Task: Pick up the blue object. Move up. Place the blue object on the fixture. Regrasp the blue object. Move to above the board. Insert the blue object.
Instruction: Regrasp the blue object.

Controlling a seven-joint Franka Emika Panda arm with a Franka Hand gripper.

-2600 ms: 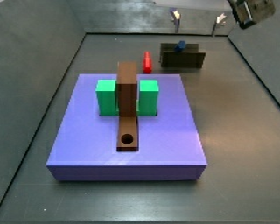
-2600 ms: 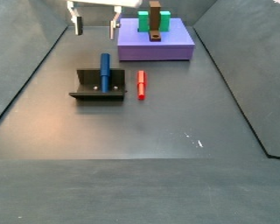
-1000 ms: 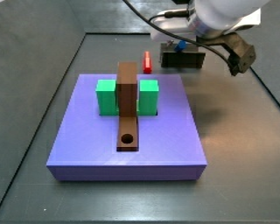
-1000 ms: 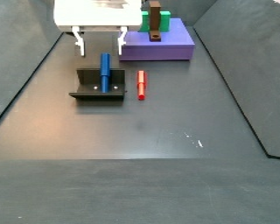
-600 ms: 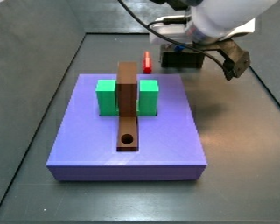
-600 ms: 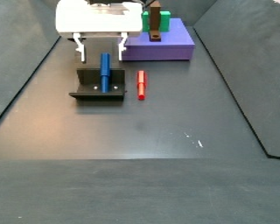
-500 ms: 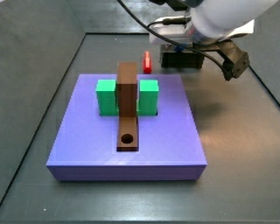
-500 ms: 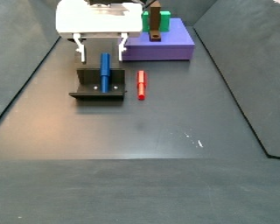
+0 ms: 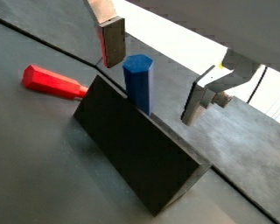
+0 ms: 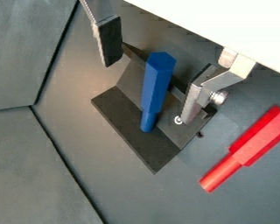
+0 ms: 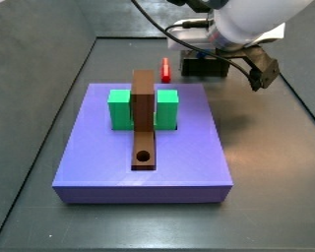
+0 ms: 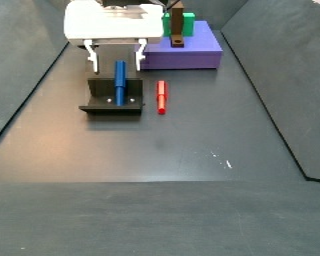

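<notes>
The blue object [image 12: 120, 82] is a slim blue peg leaning upright in the fixture [image 12: 111, 106], seen close in both wrist views [image 9: 136, 83] [image 10: 154, 92]. My gripper [image 12: 116, 58] hangs open over the fixture [image 10: 140, 133], one finger [image 10: 109, 39] on each side of the peg's top, neither touching it. In a side view the arm hides the peg, and only the fixture [image 11: 207, 67] shows. The board [image 11: 147, 153] is a lavender slab, apart from the gripper.
A red peg [image 12: 162, 96] lies flat on the floor beside the fixture, also seen in both wrist views [image 9: 55, 81] [image 10: 250, 149]. On the board stand a long brown bar [image 11: 146, 118] with a round hole and green blocks [image 11: 121, 108]. Grey walls ring the floor.
The arm has come into view and lowered the open gripper over the fixture, fingers astride the blue peg. Over the last half second it has barely moved.
</notes>
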